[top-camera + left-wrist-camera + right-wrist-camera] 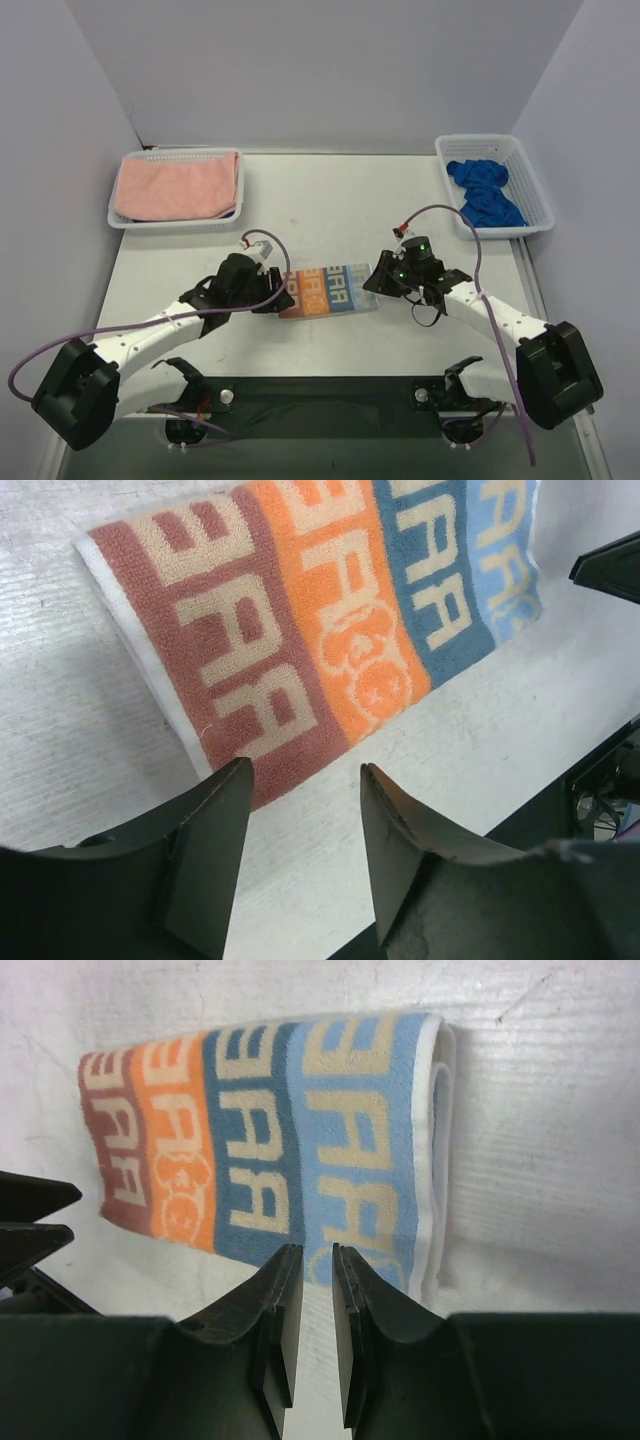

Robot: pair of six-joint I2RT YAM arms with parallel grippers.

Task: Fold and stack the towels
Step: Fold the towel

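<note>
Folded terry towel with brick, orange, teal and pale-blue bands and cream block lettering (330, 290) lies flat at the middle of the white, faintly ribbed surface (330, 200), slightly toward 6 o'clock. It is a long rectangle with a looped pile, white selvedge at the short ends and a rounded fold visible at its 3 o'clock end.

Left end effector (303, 772) is at the towel's 9 o'clock end. Its dark matte fingers are spread with nothing between them, the tips just short of the brick band.

Right end effector (310, 1252) is at the 3 o'clock end, nearly pressed together with only a thin slit. The tips are at the pale-blue band's edge – can't tell if they nip the cloth.

Salmon-pink terry towel (178, 186), folded flat, sits in a white mesh plastic basket (170, 226) at 10 o'clock. Royal-blue towel (485, 192) – crumpled and lumpy – sits in a matching basket (505, 234) at 2 o'clock.
</note>
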